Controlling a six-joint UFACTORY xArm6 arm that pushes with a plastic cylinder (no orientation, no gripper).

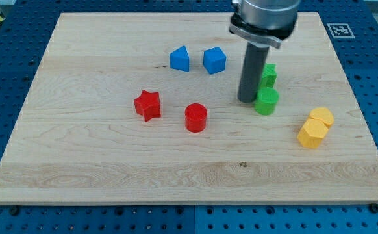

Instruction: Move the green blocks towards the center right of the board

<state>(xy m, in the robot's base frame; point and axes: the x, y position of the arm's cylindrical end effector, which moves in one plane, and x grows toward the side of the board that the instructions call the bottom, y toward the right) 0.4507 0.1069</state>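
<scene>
Two green blocks stand right of the board's middle. A green round cylinder [266, 102] is the lower one. A green block of unclear shape [269, 74] is just above it, partly hidden by the rod. My tip [246, 100] rests on the board at the left side of the green cylinder, touching or almost touching it. The dark rod rises from there to the arm's body at the view's top.
Two blue blocks [180, 59] [214, 60] sit left of the rod. A red star [147, 104] and a red cylinder [195, 117] lie left of centre. Two yellow blocks [321, 117] [311, 133] touch near the wooden board's [78, 169] right edge.
</scene>
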